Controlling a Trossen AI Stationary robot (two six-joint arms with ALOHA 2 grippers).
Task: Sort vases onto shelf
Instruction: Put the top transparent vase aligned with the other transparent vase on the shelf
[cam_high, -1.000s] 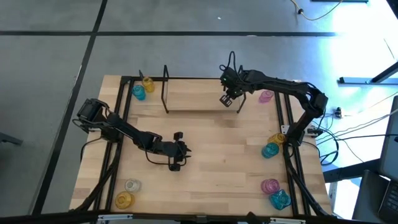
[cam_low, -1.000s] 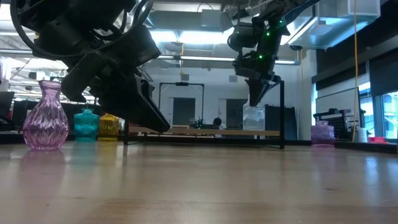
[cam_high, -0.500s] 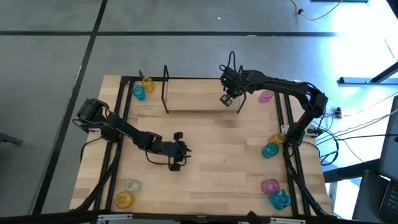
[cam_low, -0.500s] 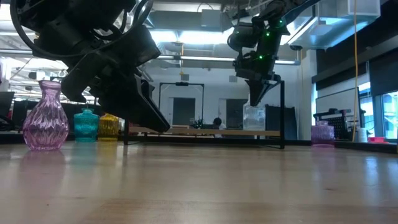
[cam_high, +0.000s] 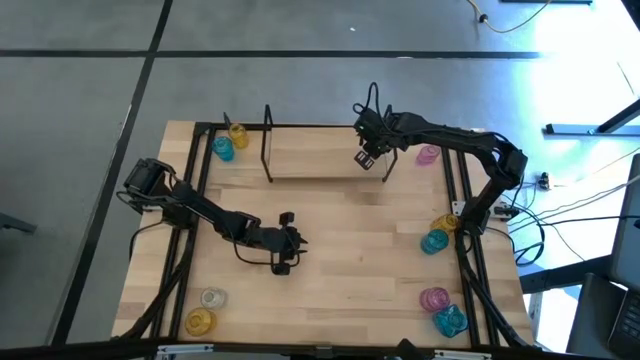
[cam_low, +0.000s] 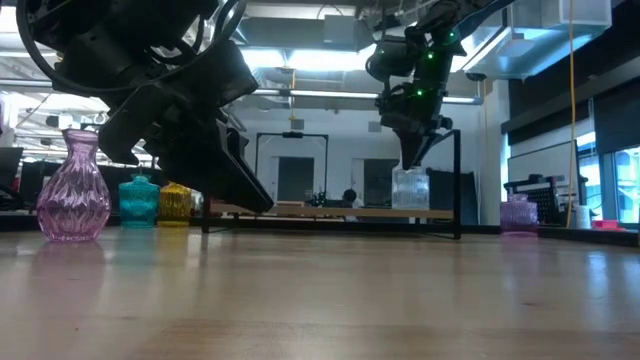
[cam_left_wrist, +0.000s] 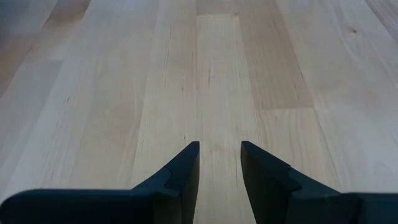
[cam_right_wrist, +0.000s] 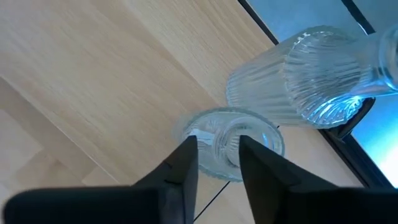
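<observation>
Left gripper (cam_high: 290, 243): your waiting arm hangs over bare boards mid-table; in its wrist view the fingers stand narrowly apart with nothing between them.
Loose vases, left side: a yellow (cam_high: 237, 133) and a teal-blue ribbed glass vase (cam_high: 222, 149) sit just outside the shelf's left upright; a clear (cam_high: 212, 298) and a yellow one (cam_high: 200, 321) sit at the near left corner.
Shelf (cam_high: 320, 152): the low light-wood board with black wire uprights lies along the far edge.
Right gripper (cam_right_wrist: 217, 157): your working hand is at the shelf's right end, its fingers letting go of the rim of a clear ribbed glass vase (cam_low: 410, 189) standing upright on the board.
Handling: expect rigid, slick, breakable glass, probably light; take each by the rim or neck, squeeze gently, release only once it stands.
Loose vases, right side: pink (cam_high: 428, 154) beyond the right upright; yellow, teal, pink and blue along the right edge.
</observation>
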